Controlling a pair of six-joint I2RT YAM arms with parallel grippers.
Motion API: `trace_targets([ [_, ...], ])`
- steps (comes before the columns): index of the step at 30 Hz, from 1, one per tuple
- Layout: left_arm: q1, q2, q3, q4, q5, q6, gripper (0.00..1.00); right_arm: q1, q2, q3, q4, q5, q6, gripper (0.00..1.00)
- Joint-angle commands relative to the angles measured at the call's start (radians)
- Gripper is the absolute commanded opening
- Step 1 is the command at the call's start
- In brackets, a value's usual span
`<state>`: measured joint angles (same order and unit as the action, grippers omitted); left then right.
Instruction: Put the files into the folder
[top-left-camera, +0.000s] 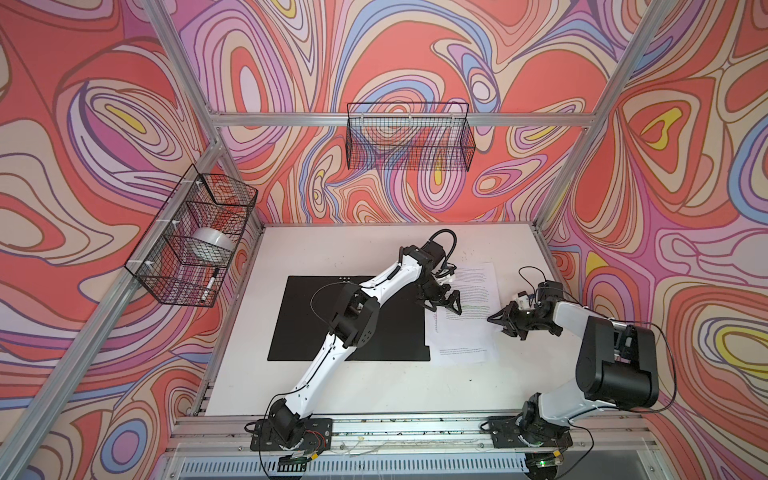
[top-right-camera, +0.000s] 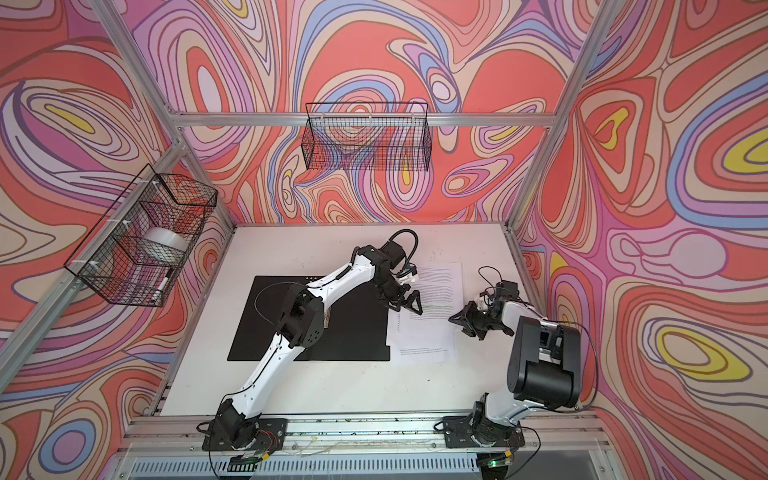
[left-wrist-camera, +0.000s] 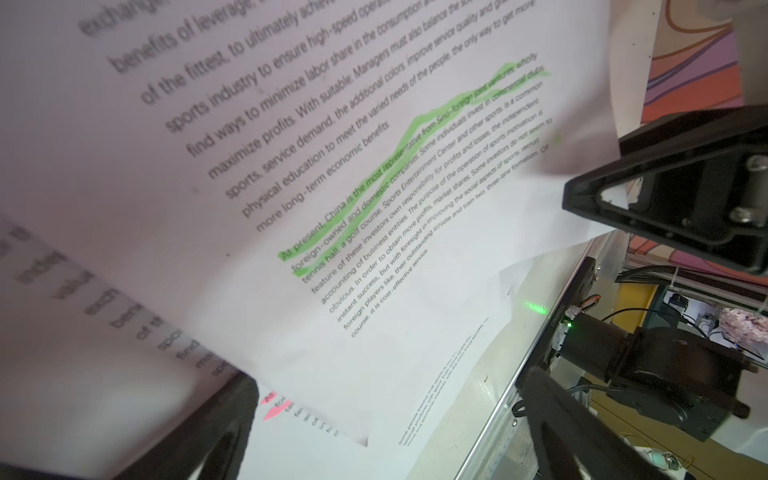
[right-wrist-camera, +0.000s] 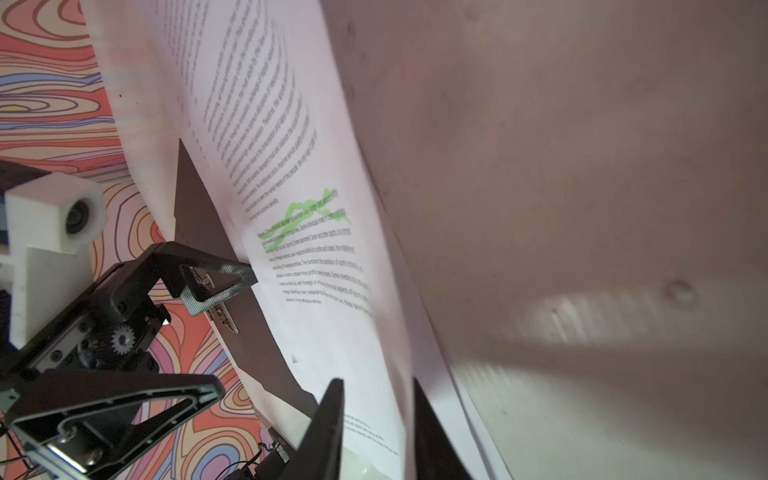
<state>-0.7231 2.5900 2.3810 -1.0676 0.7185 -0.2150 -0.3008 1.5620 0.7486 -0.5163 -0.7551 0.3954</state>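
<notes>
Swirly red, pink and lilac walls all round on an aluminium frame; inside it one white table (top-left-camera: 332, 257).

Biggest thing on it is the folder (top-left-camera: 307, 316) (top-right-camera: 266, 324); one of them, lying open and flat with the black inside up, left of centre; opened out like that, its long side runs left to right across the table.

Just to its right are the files (top-left-camera: 461, 332) (top-right-camera: 428, 332); long axis goes from the near edge to the far edge, slightly fanned, left edge lapping over the folder's right edge. In the left wrist view I count at least three sheets (left-wrist-camera: 415, 291); the top one has green highlighter, one underneath shows pink. The top sheet curls up off the rest.

Two black wire baskets; one on the left rail (top-left-camera: 191, 237), one on the back rail (top-left-camera: 409, 137).

Two arms. Left gripper (top-left-camera: 444, 309) (top-right-camera: 405, 309) hangs over the files' left edge with its jaws spread wide, holding nothing. Right gripper (top-left-camera: 496, 326) (top-right-camera: 457, 326) is at the files' right edge; jaws drawn in close with the top sheet's edge between them, not pinched yet.

Left basket holds one white bowl (top-left-camera: 214, 245) and one marker (top-left-camera: 209, 284); the right wrist view shows a metal clip (right-wrist-camera: 222, 316) on the folder.
</notes>
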Motion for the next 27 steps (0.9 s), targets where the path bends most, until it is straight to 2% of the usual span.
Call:
trace_targets([
  [1,-0.010,0.006,0.033,-0.044,0.028,0.024,1.00,-0.004,0.000,0.004,0.022,-0.032,-0.019,0.15],
  [6,0.005,-0.036,0.088,-0.105,-0.041,0.097,1.00,-0.004,-0.024,0.032,0.011,-0.047,-0.027,0.00],
  [11,0.083,-0.174,0.090,-0.141,-0.109,0.156,1.00,-0.001,-0.080,0.087,-0.010,-0.105,-0.028,0.00],
  [15,0.193,-0.309,0.062,-0.125,-0.120,0.144,1.00,0.032,-0.113,0.155,-0.014,-0.122,0.009,0.00],
  [17,0.248,-0.368,0.049,-0.114,-0.127,0.132,1.00,0.086,-0.116,0.203,-0.020,-0.111,0.031,0.00],
  [23,0.404,-0.528,-0.014,-0.074,-0.133,0.092,1.00,0.339,-0.059,0.379,-0.038,-0.080,0.102,0.00],
  [27,0.499,-0.597,-0.070,-0.043,-0.098,0.051,1.00,0.487,-0.033,0.454,0.003,-0.057,0.175,0.00],
])
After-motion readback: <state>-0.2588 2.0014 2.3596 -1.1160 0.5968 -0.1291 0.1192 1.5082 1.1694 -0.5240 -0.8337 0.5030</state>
